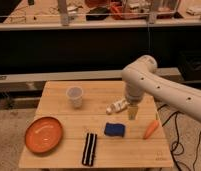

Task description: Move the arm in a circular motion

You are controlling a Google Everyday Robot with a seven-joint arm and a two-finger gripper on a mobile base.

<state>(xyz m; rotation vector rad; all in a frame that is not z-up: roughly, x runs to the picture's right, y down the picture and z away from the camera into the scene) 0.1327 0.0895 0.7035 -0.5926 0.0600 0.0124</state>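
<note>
The white, thick tubular arm [159, 87] with small dark dots comes in from the right edge and bends down over the right middle of the wooden table [59, 150]. Its tan-tipped gripper [133, 112] hangs well above the table. In the picture it is right beside a white bottle [116, 106] lying on its side and above the blue sponge [114, 129]. The gripper holds nothing that I can see.
On the table are a clear plastic cup [74, 96], an orange plate [43, 135], a black and white striped item [89, 149] and an orange carrot [150, 129]. Black cables [175, 135] hang at the right. A dark shelf unit stands behind.
</note>
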